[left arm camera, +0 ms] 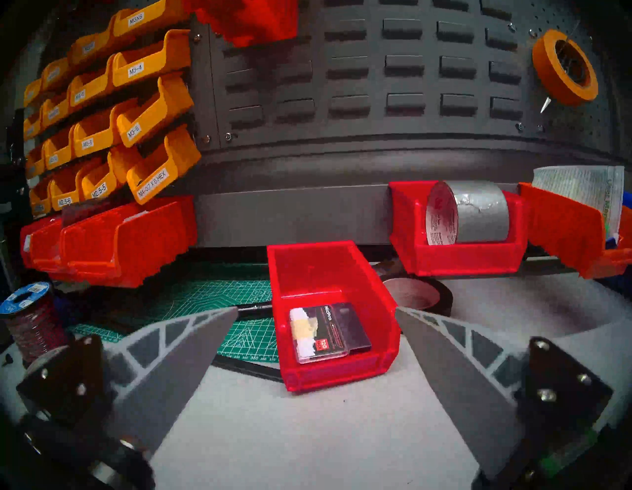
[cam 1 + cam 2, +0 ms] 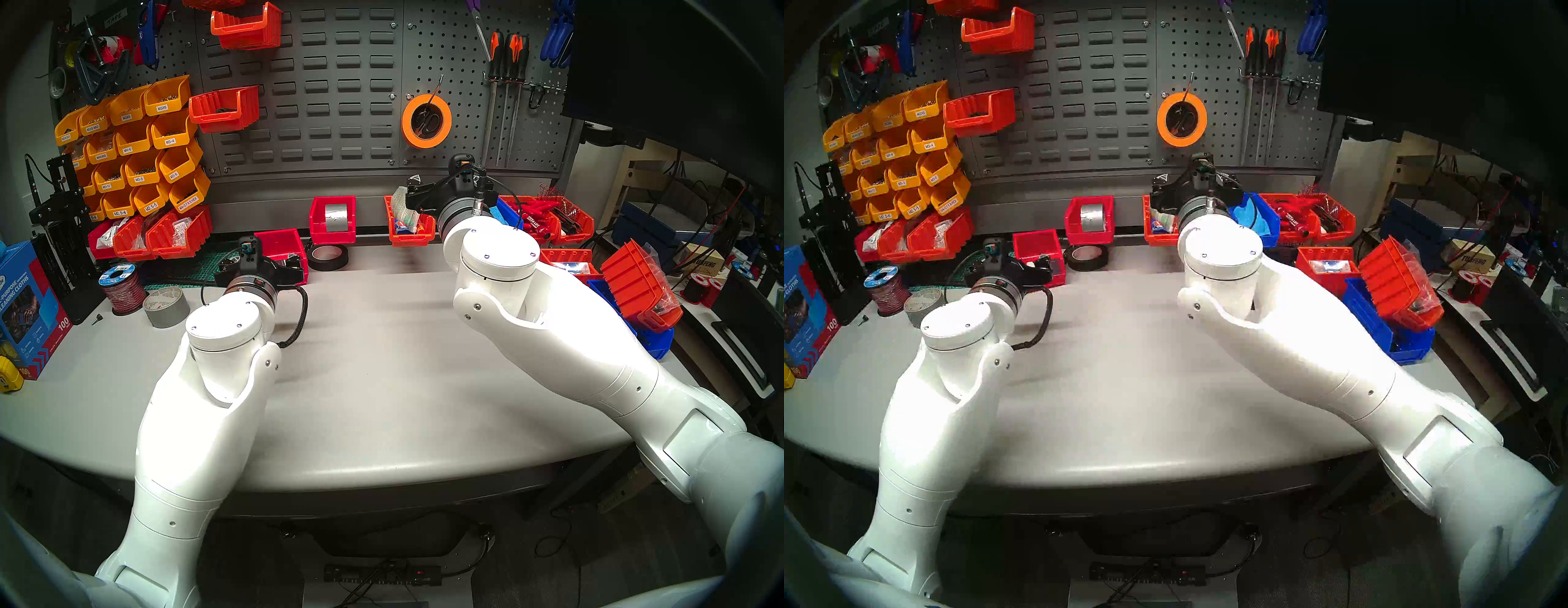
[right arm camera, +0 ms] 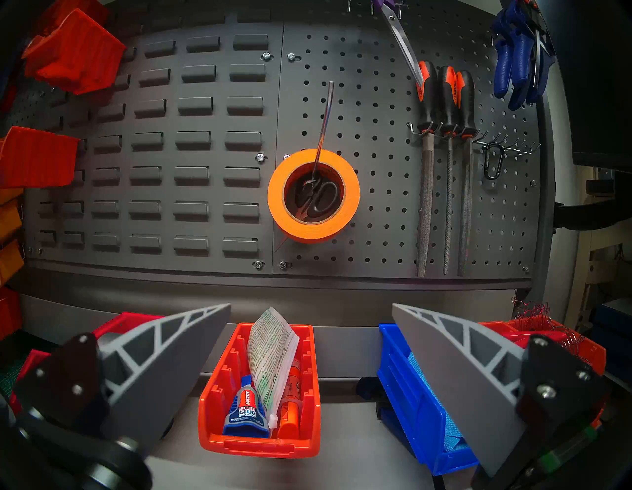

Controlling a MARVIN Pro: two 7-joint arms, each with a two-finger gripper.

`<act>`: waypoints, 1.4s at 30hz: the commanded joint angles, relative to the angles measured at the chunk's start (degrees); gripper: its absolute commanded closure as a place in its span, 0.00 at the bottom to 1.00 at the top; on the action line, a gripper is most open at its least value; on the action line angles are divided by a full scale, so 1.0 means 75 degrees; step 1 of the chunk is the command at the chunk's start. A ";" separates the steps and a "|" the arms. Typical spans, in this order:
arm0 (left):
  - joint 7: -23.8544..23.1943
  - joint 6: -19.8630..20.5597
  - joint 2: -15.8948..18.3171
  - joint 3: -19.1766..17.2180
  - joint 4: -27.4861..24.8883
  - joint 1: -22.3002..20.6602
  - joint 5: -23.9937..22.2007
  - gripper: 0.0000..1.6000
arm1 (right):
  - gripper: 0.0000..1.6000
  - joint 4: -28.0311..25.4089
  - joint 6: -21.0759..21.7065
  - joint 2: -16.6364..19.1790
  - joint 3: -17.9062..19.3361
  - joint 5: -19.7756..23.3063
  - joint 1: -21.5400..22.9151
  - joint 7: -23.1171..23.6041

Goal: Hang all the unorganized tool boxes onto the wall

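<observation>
Both grippers wide open, nothing held.

The left gripper [image 1: 316, 313] gapes around the near end of the red bin [image 1: 328, 273], fingers either side, not touching; the bin sits on the table [image 1: 307, 427] in front of the wall [image 1: 376, 85], cards [image 1: 328, 333] inside. The right gripper [image 3: 311, 308] hangs open above the orange bin [image 3: 263, 441], which rests at the wall's foot holding a glue tube [image 3: 246, 410] and a packet [image 3: 273, 345].

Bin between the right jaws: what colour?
Orange bin, ribbed inside; clearest in the right wrist view.
</observation>
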 commanded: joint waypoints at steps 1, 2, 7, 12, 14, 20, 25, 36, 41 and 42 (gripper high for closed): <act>0.0752 -0.0495 -0.0450 0.0380 0.0561 -0.0171 0.0561 0.00 | 0.00 -0.0058 0.0012 -0.0018 0.0032 -0.0046 0.0113 0.0004; 0.0810 -0.0555 -0.0475 0.0383 0.0666 -0.0235 0.0583 0.00 | 0.00 -0.0058 0.0012 -0.0018 0.0032 -0.0047 0.0113 0.0004; 0.0883 -0.0883 -0.0403 0.0309 0.1115 -0.0631 0.0654 0.00 | 0.00 -0.0057 0.0010 -0.0018 0.0033 -0.0045 0.0111 0.0005; 0.0777 -0.1108 -0.0335 0.0144 0.1437 -0.0935 0.0579 0.00 | 0.00 -0.0057 0.0008 -0.0019 0.0034 -0.0043 0.0109 0.0005; 0.0683 -0.1242 -0.0306 0.0081 0.1550 -0.1010 0.0523 0.00 | 0.00 -0.0057 0.0008 -0.0018 0.0034 -0.0044 0.0110 0.0005; 0.0186 -0.1370 -0.0231 -0.0108 0.1739 -0.1097 0.0190 0.00 | 0.00 -0.0058 0.0011 -0.0018 0.0033 -0.0046 0.0112 0.0005; -0.0089 -0.1425 -0.0196 -0.0183 0.1864 -0.1117 0.0000 0.00 | 0.00 -0.0058 0.0012 -0.0018 0.0032 -0.0047 0.0113 0.0004; 0.0065 -0.1336 -0.0180 -0.0293 0.2363 -0.1507 0.0052 0.00 | 0.00 -0.0057 0.0011 -0.0019 0.0033 -0.0047 0.0112 0.0005; 0.0057 -0.1295 -0.0198 -0.0314 0.2564 -0.1679 0.0015 0.00 | 0.00 -0.0058 0.0011 -0.0018 0.0033 -0.0047 0.0112 0.0005; 0.0051 -0.1277 -0.0203 -0.0315 0.2602 -0.1707 0.0001 0.00 | 0.00 -0.0058 0.0012 -0.0018 0.0033 -0.0047 0.0112 0.0005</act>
